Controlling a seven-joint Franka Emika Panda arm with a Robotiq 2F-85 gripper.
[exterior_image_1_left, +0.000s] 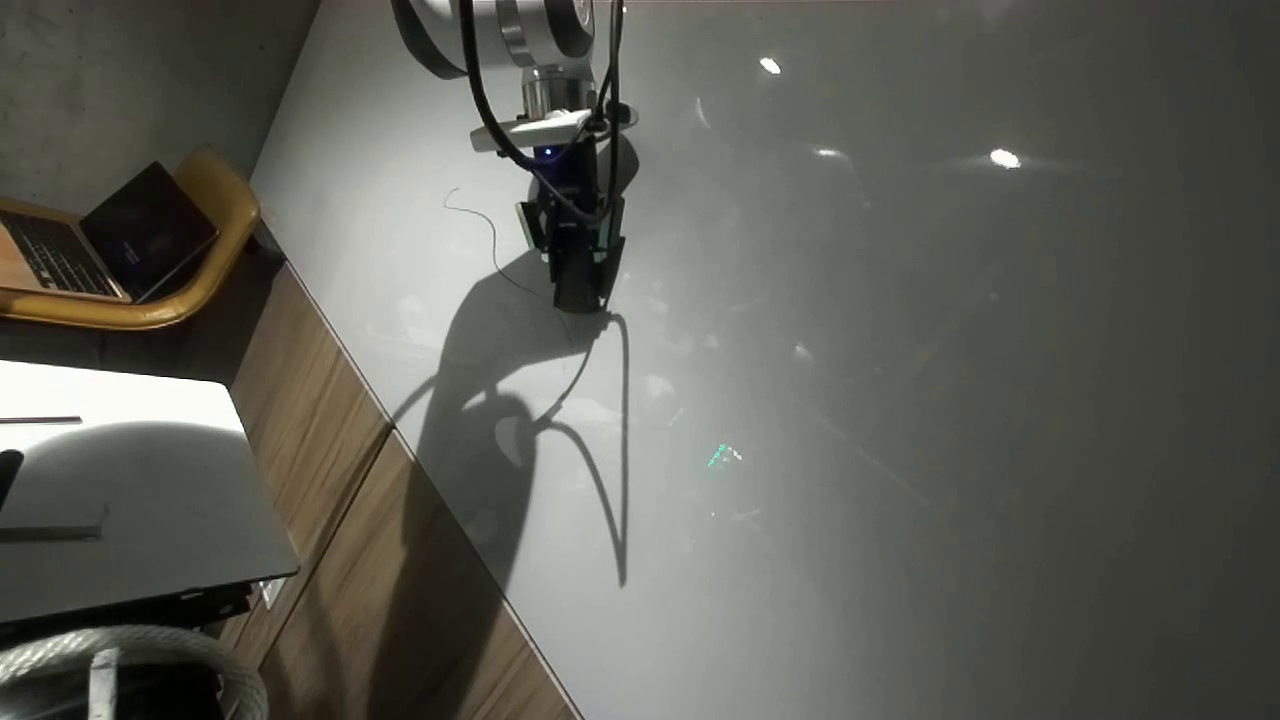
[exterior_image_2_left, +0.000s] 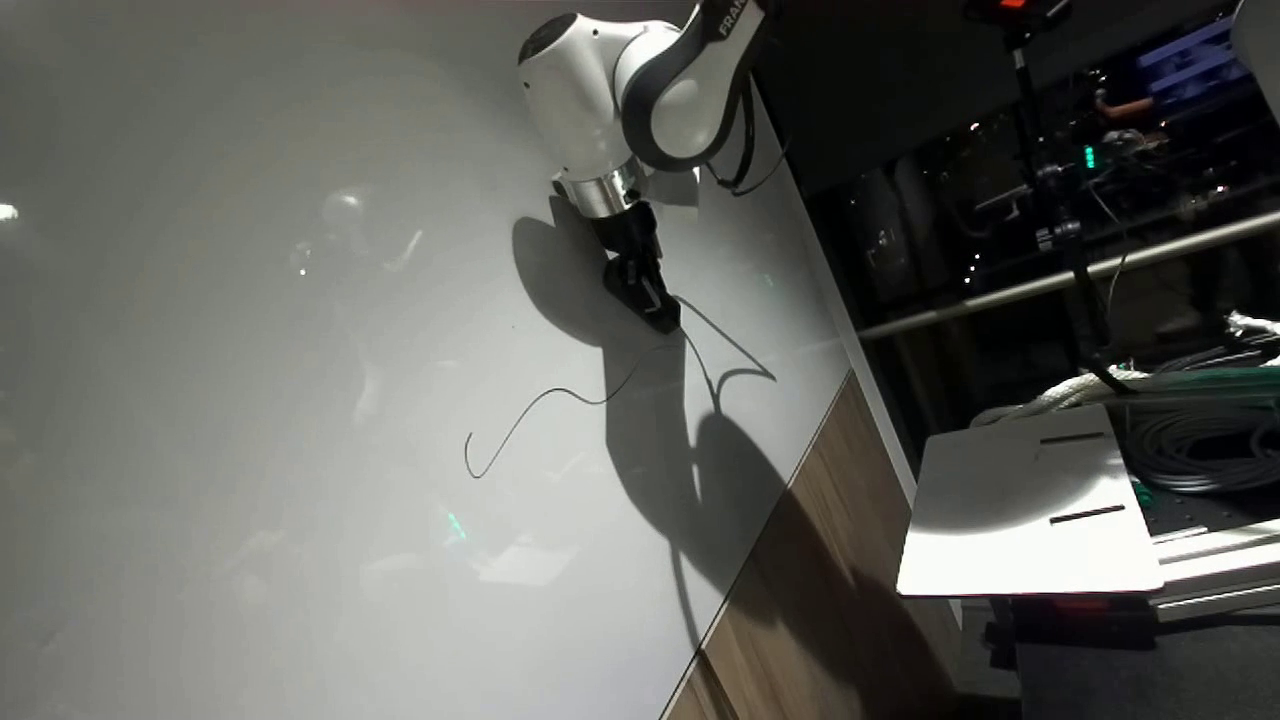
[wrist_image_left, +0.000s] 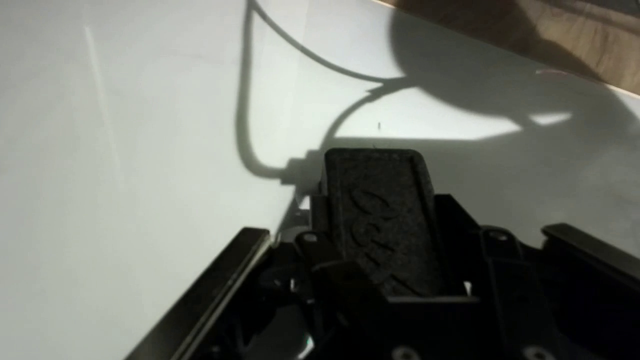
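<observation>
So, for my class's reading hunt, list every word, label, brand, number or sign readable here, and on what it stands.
"FRAN": on the white robot arm with black trim, in an exterior view; any further letters are cut off at the picture's edge.
Markings on the dark rectangular block held in the black two-fingered tool: too dim and blurred to read.
Key letters on the open tan laptop with a black screen: too small to read.

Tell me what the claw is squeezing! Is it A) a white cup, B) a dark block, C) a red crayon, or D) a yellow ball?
B, because the wrist view shows the claw closed on both sides of a dark block with rounded corners.
</observation>
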